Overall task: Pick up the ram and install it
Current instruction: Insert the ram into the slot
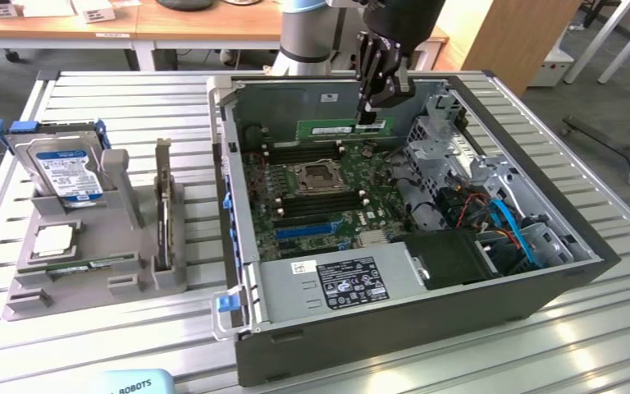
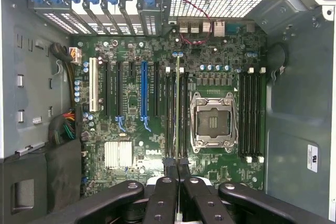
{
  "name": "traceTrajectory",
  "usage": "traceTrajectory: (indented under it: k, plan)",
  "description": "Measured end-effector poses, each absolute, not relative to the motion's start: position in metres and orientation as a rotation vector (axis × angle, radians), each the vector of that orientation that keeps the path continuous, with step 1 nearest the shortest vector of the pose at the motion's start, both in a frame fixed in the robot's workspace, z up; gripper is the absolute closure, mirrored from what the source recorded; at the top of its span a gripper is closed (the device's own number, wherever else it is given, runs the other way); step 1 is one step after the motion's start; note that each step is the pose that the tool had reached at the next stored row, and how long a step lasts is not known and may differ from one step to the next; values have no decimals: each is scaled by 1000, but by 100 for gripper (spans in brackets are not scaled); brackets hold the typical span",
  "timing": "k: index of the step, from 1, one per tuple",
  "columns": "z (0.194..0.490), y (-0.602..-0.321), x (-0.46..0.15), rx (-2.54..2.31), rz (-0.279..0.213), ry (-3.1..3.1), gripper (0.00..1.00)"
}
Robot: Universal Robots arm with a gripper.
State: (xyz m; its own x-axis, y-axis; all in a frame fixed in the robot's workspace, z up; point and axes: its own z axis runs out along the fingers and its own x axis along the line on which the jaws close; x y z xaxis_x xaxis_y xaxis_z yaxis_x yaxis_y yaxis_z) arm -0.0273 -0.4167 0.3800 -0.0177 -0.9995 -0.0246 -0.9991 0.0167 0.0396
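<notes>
Exterior view – pincer (image 1: 367,117) hung over the open computer case (image 1: 425,304), clamped shut on the ram (image 1: 330,129) near one end. Stick was held level, long edge down, clear of the motherboard (image 1: 315,205) and not seated – up near the case's far wall, above the memory slots beside the CPU socket (image 1: 321,176). The edge-down hold made sense, in my judgement: the contact edge has to face a slot to go in straight.

Wrist view – ram showed edge-on as a thin line running away from the fingers (image 2: 163,192), along the bank of dark memory slots (image 2: 169,114) between the socket and the blue expansion slot (image 2: 143,93). Line looked parallel to the slots and roughly over one of them. Which exact slot, and how high above it, could not tell. White latches sat at the slot ends; open or closed, could not tell.

Case lay on its side on the slatted bench (image 1: 129,107), open face up, presumably so the arm could come straight down onto the board. Toward the exterior view's left stood a grey holder (image 1: 30,300) with a hard drive (image 1: 69,168), a tall dark expansion card (image 1: 162,205) and a square silver processor (image 1: 52,238), all well apart from the pincer. Pick-up looked done; install not yet.
</notes>
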Motion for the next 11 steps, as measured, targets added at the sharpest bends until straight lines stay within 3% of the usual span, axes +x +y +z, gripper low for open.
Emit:
traceTrajectory:
  k: [11]
  plan:
    - [372,-417,-27,2195,-71,-2233,88]
